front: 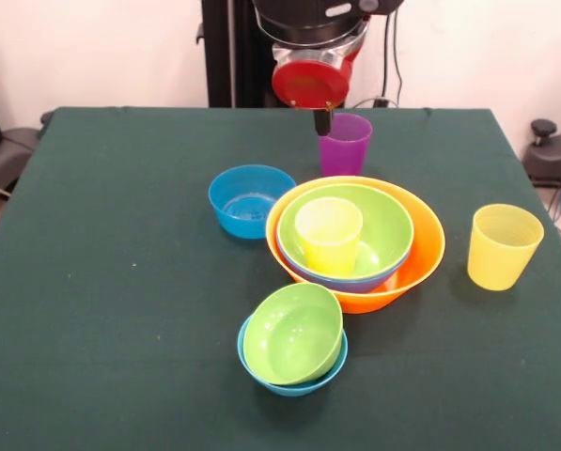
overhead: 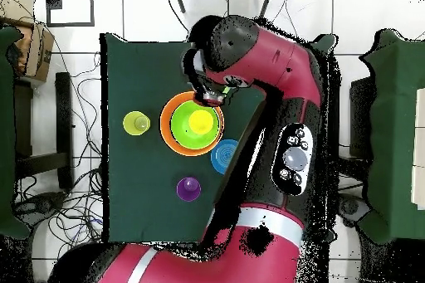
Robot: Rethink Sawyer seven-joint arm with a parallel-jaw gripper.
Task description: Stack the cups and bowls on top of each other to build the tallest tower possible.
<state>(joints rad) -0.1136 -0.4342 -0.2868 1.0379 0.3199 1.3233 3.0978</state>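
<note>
Opaque yellow plastic cup (front: 329,233) sits upright in nested green, blue and orange bowls (front: 393,284). Gripper (front: 321,120) above orange bowl; fingers' state: cannot tell.

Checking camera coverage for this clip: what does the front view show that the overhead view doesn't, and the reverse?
Front only: the small green bowl sitting tilted in a small blue bowl; overhead, the arm covers that spot. Overhead only: the whole arm across the table. Both: orange bowl, yellow cup inside, purple cup, pale yellow cup, loose blue bowl.
</note>
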